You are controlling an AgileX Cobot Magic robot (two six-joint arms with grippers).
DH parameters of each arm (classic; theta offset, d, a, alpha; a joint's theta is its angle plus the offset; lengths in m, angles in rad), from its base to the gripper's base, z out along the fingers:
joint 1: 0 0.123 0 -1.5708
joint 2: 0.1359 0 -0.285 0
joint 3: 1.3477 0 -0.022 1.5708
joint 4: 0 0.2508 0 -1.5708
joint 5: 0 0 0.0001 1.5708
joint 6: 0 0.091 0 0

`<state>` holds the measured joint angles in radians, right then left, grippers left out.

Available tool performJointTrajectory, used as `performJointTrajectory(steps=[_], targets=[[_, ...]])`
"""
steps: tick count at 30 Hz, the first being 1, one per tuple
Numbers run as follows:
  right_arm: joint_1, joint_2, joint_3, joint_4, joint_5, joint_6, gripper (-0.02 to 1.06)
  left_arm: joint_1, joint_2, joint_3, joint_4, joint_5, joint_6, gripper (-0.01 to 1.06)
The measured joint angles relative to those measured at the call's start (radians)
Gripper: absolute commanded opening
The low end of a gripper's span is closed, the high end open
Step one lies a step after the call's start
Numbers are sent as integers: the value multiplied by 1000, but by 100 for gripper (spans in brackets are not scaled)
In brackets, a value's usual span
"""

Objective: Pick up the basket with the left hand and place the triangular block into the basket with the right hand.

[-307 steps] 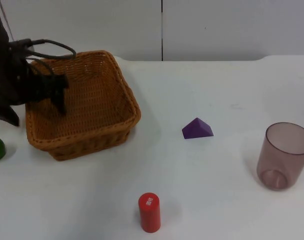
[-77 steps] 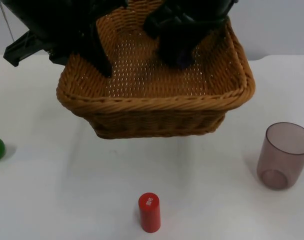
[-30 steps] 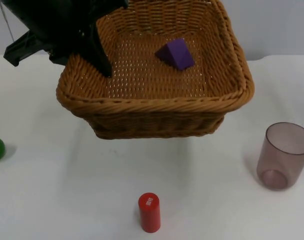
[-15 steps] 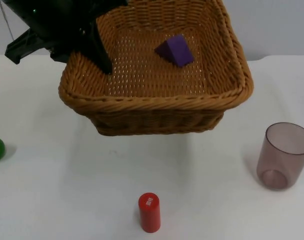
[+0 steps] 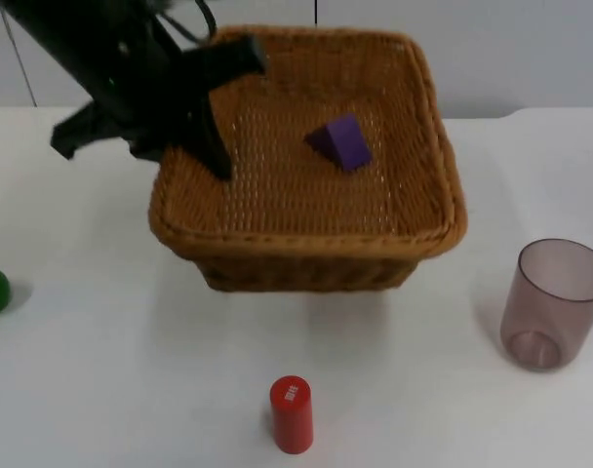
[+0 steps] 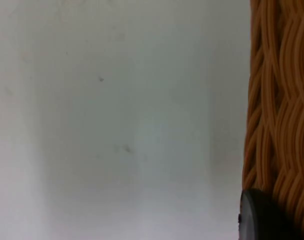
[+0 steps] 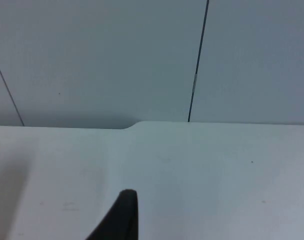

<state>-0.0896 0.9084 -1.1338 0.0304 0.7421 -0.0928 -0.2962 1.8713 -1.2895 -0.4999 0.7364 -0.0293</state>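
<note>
You've brought the basket (image 5: 306, 239) lower since half a second ago, the left tool (image 5: 214, 156) moving with it; the triangular block (image 5: 340, 142) rides inside.

Top camera looks down; the left wrist camera faces the table (image 5: 101, 390) and basket closely, the right one looks across the table at the wall.

Woven wicker basket (image 5: 306, 244) (rough); cup (image 5: 553, 302) translucent smooth plastic.

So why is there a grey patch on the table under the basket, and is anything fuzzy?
Top view: the grey patch is a soft shadow on the table below the basket, which the left tool holds by its rim; the purple block inside looks sharp. Left wrist view: the weave is close and blurry. Right wrist view: the right tool's fingertip looks soft.
</note>
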Motion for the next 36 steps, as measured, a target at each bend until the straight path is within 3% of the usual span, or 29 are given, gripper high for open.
performJointTrajectory(steps=[12,23,36], targets=[[0,0,0,0,0,-8,105,23,243,-167,-141,-24,157,0],[0,0,0,0,0,-20,105,63,334,-172,-183,-93,205,0],[0,0,0,0,-18,-31,105,68,380,-172,-187,-94,250,0]])
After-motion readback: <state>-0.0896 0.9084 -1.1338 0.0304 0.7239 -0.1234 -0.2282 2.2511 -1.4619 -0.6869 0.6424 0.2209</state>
